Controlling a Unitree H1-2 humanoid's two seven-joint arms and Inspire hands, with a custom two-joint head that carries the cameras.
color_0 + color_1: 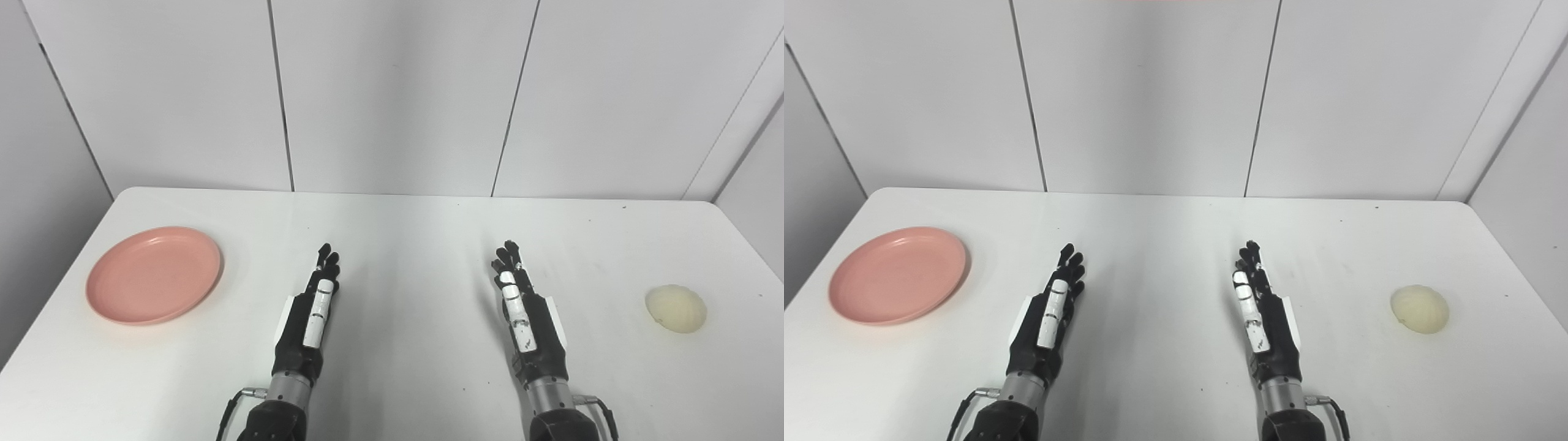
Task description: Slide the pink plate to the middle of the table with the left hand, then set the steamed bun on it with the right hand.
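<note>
Pink plate [154,274]: round, shallow, with a raised rim, lying flat at the left of the frame on the white table [404,233], close to the table's left edge. We see nothing on it.

Steamed bun [676,309]: pale cream, domed, sitting on the bare table surface at the right of the frame, well apart from the plate and from both hands.

Left hand [313,309]: black with a white strip along the upper side, entering from the lower left of centre. We note its fingers stretched straight out toward the top of the frame, lying close together, holding nothing. It is to the right of the plate and apart from it, with bare table between.

Right hand [520,309]: same make, entering from the lower right of centre, fingers likewise extended forward and empty. It lies left of the bun, with a wide stretch of table between them.

Both hands are edge-on to our view, roughly parallel, either side of the table's middle. Whether they touch the surface we cannot tell.

Backdrop: plain grey-white wall panels [398,92] with dark vertical seams, filling the upper half of the frame.
</note>
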